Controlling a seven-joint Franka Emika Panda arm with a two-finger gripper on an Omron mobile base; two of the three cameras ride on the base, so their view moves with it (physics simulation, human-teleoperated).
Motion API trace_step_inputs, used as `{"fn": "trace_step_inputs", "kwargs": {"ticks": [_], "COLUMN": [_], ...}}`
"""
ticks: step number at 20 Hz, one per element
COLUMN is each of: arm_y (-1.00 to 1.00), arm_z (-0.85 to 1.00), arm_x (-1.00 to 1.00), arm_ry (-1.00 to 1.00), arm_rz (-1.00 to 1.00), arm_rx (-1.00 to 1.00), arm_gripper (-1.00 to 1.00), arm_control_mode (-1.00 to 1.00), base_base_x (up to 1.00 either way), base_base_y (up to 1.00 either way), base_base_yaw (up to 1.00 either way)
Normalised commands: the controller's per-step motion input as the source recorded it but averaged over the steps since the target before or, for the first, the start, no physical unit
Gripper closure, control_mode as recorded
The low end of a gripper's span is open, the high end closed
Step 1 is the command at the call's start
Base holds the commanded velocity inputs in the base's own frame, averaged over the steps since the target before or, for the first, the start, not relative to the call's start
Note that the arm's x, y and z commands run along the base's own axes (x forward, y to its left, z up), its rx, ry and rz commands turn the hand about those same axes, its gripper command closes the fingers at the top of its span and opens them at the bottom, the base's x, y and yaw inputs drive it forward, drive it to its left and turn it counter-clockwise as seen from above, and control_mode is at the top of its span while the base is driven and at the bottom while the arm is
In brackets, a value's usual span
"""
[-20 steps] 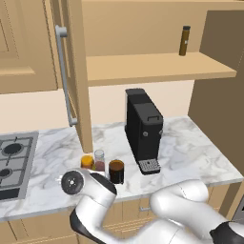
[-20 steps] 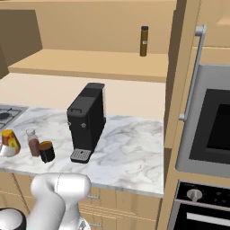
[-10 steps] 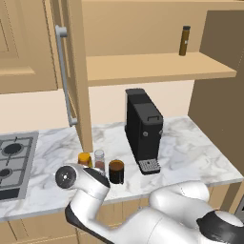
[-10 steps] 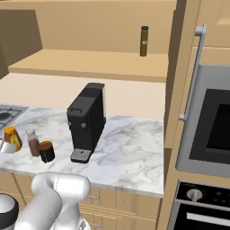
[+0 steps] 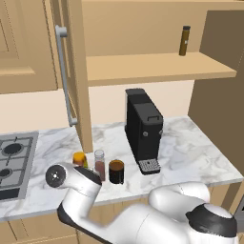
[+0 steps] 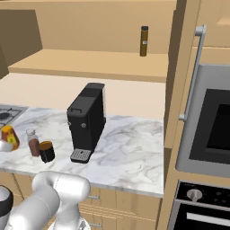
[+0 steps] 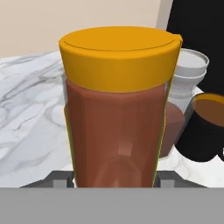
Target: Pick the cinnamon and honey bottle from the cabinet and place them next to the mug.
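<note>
The honey bottle (image 7: 116,113), orange-brown with a yellow-orange cap, stands large between my gripper's (image 7: 113,180) fingers, which are shut on it. Seen from the base, the honey bottle (image 5: 79,158) (image 6: 9,136) is low at the marble counter, left of the cinnamon (image 5: 99,164) (image 6: 33,143) and the dark mug (image 5: 116,171) (image 6: 46,151). All three form a close row. In the hand view the cinnamon (image 7: 186,74) and the mug (image 7: 205,127) sit just behind and to the right of the bottle. I cannot tell whether the bottle touches the counter. The cabinet (image 5: 76,71) stands open above.
A black coffee machine (image 5: 143,127) (image 6: 87,120) stands right of the mug. A thin dark bottle (image 5: 184,40) (image 6: 143,41) is on the cabinet shelf. A gas hob (image 5: 13,159) lies at the counter's left, and an oven (image 6: 211,126) stands to the right.
My arm has swung slightly left, carrying the honey bottle a little left with it. The cinnamon and the mug have stayed put.
</note>
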Motion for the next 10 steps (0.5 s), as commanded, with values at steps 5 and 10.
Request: {"fn": "trace_step_inputs", "kwargs": {"ticks": [5, 10], "arm_y": [-0.02, 0.00], "arm_z": [-0.05, -0.03], "arm_x": [0.16, 0.06], "arm_ry": [0.00, 0.00], "arm_rz": [-0.13, -0.12], "arm_rx": [0.00, 0.00], "arm_gripper": [1.00, 1.00], "arm_control_mode": [-1.00, -1.00], "base_base_x": [0.00, 0.00], "base_base_y": [0.00, 0.00], "base_base_yaw": [0.00, 0.00]}}
